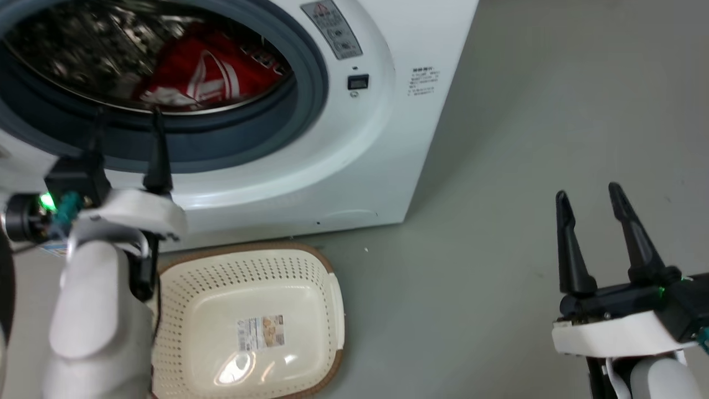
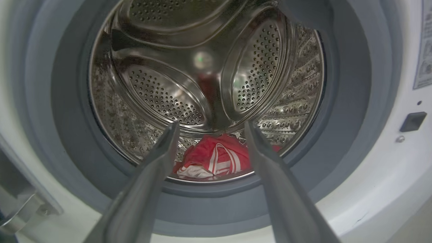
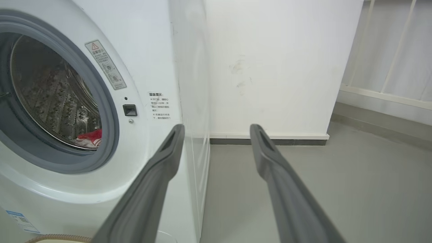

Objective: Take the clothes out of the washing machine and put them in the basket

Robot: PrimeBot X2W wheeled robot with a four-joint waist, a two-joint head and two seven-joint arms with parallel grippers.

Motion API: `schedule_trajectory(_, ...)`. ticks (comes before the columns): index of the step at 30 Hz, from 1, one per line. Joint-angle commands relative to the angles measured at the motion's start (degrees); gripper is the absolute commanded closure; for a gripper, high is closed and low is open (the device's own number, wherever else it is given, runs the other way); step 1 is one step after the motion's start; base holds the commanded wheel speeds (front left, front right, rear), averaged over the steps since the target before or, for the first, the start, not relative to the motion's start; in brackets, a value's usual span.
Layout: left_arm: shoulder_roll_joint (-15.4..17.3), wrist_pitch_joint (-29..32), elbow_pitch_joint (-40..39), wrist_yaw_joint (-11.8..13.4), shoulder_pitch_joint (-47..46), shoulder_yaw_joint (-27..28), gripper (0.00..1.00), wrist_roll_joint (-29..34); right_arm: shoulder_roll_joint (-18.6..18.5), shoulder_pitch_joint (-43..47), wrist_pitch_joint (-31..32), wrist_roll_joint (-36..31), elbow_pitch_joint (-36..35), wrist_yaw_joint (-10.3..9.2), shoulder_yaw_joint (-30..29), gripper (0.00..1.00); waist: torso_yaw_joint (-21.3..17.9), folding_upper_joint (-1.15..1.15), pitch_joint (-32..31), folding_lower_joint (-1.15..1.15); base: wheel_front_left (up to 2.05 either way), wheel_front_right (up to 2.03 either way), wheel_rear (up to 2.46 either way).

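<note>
The clothes [image 1: 207,72], a red jersey with white striped trim, lie crumpled at the bottom of the steel drum of the white washing machine [image 1: 354,160], whose port stands open. My left gripper [image 1: 127,113] is open, its fingers pointing into the grey port rim, just short of the jersey [image 2: 217,157]. The cream perforated basket [image 1: 183,277] sits on the floor in front of the washer, with nothing but a label sticker inside. My right gripper [image 1: 590,194] is open and holds nothing, over bare floor to the right. The jersey [image 3: 89,138] peeks from the drum in the right wrist view.
Grey floor [image 1: 526,138] spreads to the right of the washer. A white wall [image 3: 276,67] stands behind it, with a white railing [image 3: 391,50] further right. The machine's door hinge [image 2: 20,202] shows at the left of the port.
</note>
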Motion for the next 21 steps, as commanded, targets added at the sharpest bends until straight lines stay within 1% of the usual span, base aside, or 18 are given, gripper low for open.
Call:
schedule_trajectory(1, 1.09, -0.15, 1.50, -0.38, -2.76, 0.16, 0.00, 0.15, -0.03, -1.47, -0.14, 0.45, -0.34, -0.04, 0.06, 0.00, -2.60, 0.00, 4.05, 0.00, 0.00, 0.00, 0.00)
schedule_trajectory(6, 4.94, -0.14, 8.25, -1.24, -13.01, -0.75, 0.00, 0.58, -0.01, -4.33, -0.14, 1.76, -0.94, -0.04, 0.07, 0.00, -4.45, 0.00, 9.20, 0.00, 0.00, 0.00, 0.00)
schedule_trajectory(10, 8.15, 0.11, 15.83, -1.72, -21.75, -2.37, 0.00, 1.16, -0.01, -6.19, -0.14, 2.83, -1.31, -0.04, 0.28, 0.00, -5.94, 0.00, 12.85, 0.00, 0.00, 0.00, 0.00)
schedule_trajectory(12, 9.37, 1.25, 19.18, -1.93, -26.02, -2.99, 0.00, 0.50, -0.01, -7.01, -0.14, 3.50, -1.62, -0.04, 0.41, 0.00, -6.60, 0.00, 14.53, 0.00, 0.00, 0.00, 0.00)
schedule_trajectory(15, 11.10, 5.16, 22.98, -2.17, -31.58, -4.99, 0.00, 0.96, -0.01, -8.19, -0.14, 4.29, -1.89, -0.04, 0.68, 0.00, -7.47, 0.00, 16.93, 0.00, 0.00, 0.00, 0.00)
schedule_trajectory(18, 12.73, 10.02, 25.00, -2.23, -37.18, -6.65, 0.00, -0.04, -0.02, -9.47, -0.14, 5.10, -2.28, -0.04, 0.82, 0.00, -8.46, 0.00, 19.44, 0.00, 0.00, 0.00, 0.00)
schedule_trajectory(19, 12.75, 11.75, 25.62, -2.27, -38.68, -7.63, 0.00, -0.85, -0.01, -9.85, -0.14, 5.25, -2.37, -0.04, 0.72, 0.00, -8.70, 0.00, 20.15, 0.00, 0.00, 0.00, 0.00)
schedule_trajectory(20, 13.05, 13.90, 26.13, -2.30, -40.27, -8.95, 0.00, -1.57, -0.01, -10.26, -0.14, 5.54, -2.57, -0.04, 0.67, 0.00, -8.95, 0.00, 21.05, 0.00, 0.00, 0.00, 0.00)
schedule_trajectory(21, 15.09, 20.35, 27.02, -2.27, -44.83, -13.48, 0.00, -3.86, -0.01, -11.45, -0.14, 6.08, -3.07, -0.04, 0.52, 0.00, -9.52, 0.00, 23.44, 0.00, 0.00, 0.00, 0.00)
